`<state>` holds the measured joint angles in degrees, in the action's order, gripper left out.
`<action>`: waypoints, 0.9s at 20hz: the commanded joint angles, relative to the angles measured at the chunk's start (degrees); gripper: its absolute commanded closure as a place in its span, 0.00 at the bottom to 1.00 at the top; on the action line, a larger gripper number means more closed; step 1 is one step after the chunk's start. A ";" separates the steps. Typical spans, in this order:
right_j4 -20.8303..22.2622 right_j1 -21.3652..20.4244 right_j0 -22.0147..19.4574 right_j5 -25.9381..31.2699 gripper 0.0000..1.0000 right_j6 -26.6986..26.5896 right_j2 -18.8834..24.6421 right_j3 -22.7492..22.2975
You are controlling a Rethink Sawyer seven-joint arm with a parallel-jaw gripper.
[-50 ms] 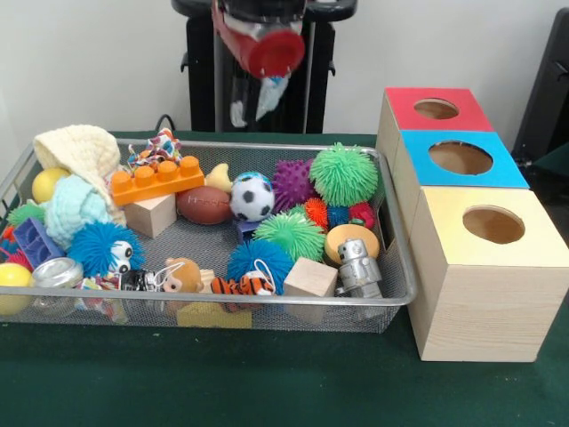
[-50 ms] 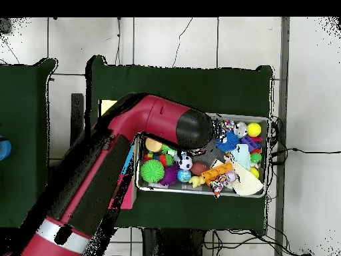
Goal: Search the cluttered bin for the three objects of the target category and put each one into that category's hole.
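Observation:
A wire mesh bin [image 1: 222, 302] holds a heap of toys. Among them are a green spiky ball [image 1: 343, 173], a purple spiky ball [image 1: 292, 182], a soccer ball [image 1: 252, 197], a brown football [image 1: 203, 205], an orange toy brick [image 1: 156, 181], wooden cubes [image 1: 309, 277] and a small silver robot [image 1: 358, 266]. To the bin's right stand three wooden boxes with round holes: red top [image 1: 404, 102], blue top [image 1: 418, 165], yellow top [image 1: 449, 245]. My gripper [image 1: 256, 94] hangs high above the bin, apart from every toy. In the overhead view the arm [image 2: 193, 129] covers it.
A cream knitted cloth [image 1: 78, 151] and yellow balls [image 1: 46, 184] fill the bin's left end. Blue fuzzy balls [image 1: 98, 247] and a tiger figure [image 1: 242, 286] lie along the front rim. Green cloth [image 1: 267, 382] covers the table in front.

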<state>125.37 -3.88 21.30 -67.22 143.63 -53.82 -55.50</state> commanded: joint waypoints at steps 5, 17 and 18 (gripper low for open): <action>-4.73 0.51 -0.53 -1.98 1.00 14.17 1.04 -4.56; -11.86 3.61 5.24 1.15 1.00 27.10 -1.63 -9.64; -12.26 4.51 5.74 1.00 1.00 29.52 -2.17 -9.71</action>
<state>119.38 -3.59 25.40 -66.80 148.05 -58.14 -59.52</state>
